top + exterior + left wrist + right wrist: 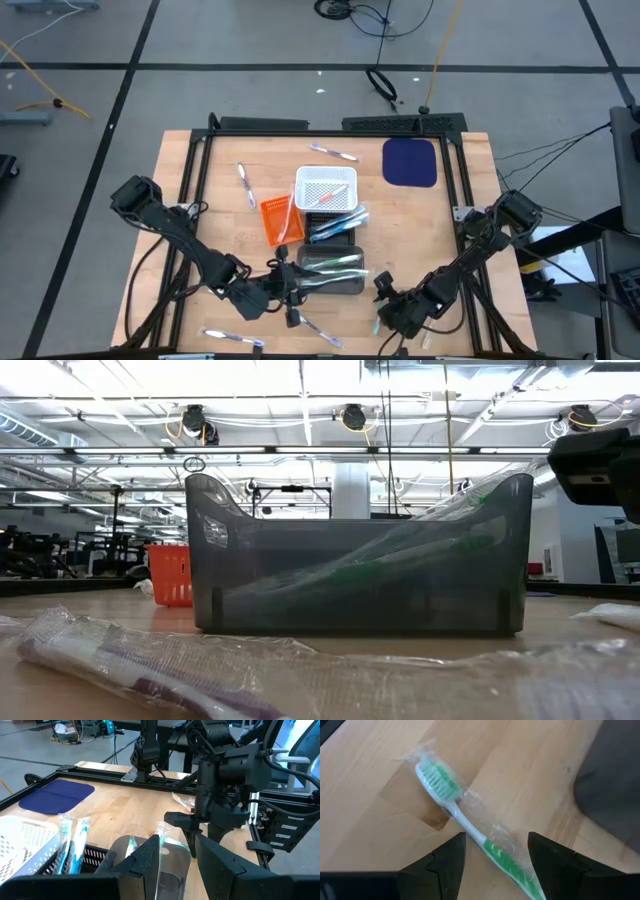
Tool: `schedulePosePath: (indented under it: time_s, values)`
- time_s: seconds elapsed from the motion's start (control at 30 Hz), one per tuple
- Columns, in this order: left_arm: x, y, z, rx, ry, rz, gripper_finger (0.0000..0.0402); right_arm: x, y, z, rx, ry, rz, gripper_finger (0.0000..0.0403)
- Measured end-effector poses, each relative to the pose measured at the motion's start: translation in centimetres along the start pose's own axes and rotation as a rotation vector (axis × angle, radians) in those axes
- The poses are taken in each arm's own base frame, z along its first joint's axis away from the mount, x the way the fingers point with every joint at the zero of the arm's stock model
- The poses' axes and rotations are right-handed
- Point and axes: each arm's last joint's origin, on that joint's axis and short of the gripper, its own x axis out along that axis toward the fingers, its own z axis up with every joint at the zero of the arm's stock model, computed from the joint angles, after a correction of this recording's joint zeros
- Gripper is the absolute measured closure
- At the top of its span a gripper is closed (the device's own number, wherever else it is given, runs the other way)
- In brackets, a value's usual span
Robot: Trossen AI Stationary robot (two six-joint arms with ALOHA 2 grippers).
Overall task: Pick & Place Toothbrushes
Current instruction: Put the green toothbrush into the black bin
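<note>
A green-and-white toothbrush (470, 827) in a clear wrapper lies flat on the wood table near its front edge. My right gripper (495, 865) hangs over its handle, pointing steeply down, open, with one finger on each side and not touching it. My left gripper (177, 865) stands open and nearly level at the near left end of the grey translucent bin (335, 270), which holds wrapped green toothbrushes (162, 837). In the high view my right gripper (385, 300) is just right of that bin and my left gripper (292, 287) is at its left end.
Behind the grey bin stand a black tray with blue toothbrushes (335, 225), a white basket (325, 190) and an orange basket (282, 220). A blue cloth (410, 162) lies at the back right. Loose wrapped toothbrushes lie at the far side (335, 153), (245, 185) and the front edge (232, 337).
</note>
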Motion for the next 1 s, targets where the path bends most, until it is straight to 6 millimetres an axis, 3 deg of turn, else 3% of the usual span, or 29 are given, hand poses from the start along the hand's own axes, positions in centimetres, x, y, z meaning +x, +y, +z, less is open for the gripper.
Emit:
schedulePosePath:
  time_s: [0.17,0.43,0.8,1.0]
  values:
    - [0.0,0.0,0.0,-0.001,0.000,0.001,0.0273,0.1,-0.3,-0.2,0.027,0.027,0.020,0.0238]
    - [0.0,0.0,0.0,-0.002,0.000,0.001,0.0273,0.0,-0.2,-0.4,0.042,0.059,0.086,0.0381]
    - [0.0,0.0,0.0,-0.004,0.000,0.001,0.0273,-0.4,-0.1,0.2,0.080,0.009,0.122,0.0402]
    - [0.1,0.1,0.0,-0.010,-0.001,0.002,0.0273,-2.3,-0.6,1.1,0.098,-0.087,0.098,0.0401]
